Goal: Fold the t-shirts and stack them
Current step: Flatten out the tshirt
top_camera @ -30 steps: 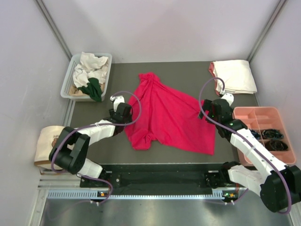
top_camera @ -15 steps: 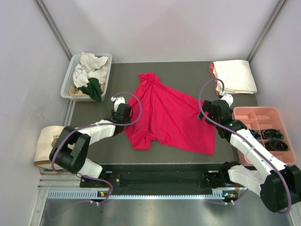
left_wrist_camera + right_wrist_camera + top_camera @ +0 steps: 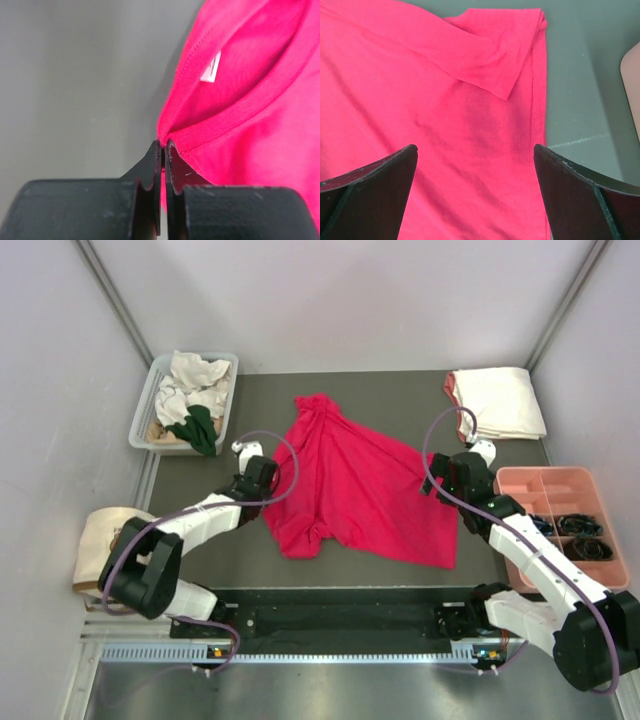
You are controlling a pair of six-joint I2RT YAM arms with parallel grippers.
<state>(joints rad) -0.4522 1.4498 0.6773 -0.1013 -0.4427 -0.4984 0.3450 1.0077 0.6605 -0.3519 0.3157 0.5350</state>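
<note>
The red shirt (image 3: 355, 490) lay spread and somewhat crumpled in the middle of the dark surface (image 3: 400, 390). At its left edge the left tool (image 3: 163, 147) was clamped on the neckband (image 3: 225, 120), below the white label (image 3: 211, 67). The right tool (image 3: 474, 150) hung over the shirt's right side with its jaws wide apart, holding nothing. A folded cream shirt (image 3: 497, 402) sat at the upper right, and loose shirts (image 3: 195, 380) filled a basket (image 3: 141, 418) at the upper left.

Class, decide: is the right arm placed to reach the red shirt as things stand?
Probably yes: the right gripper hangs open above the red shirt, with nothing between them.
</note>
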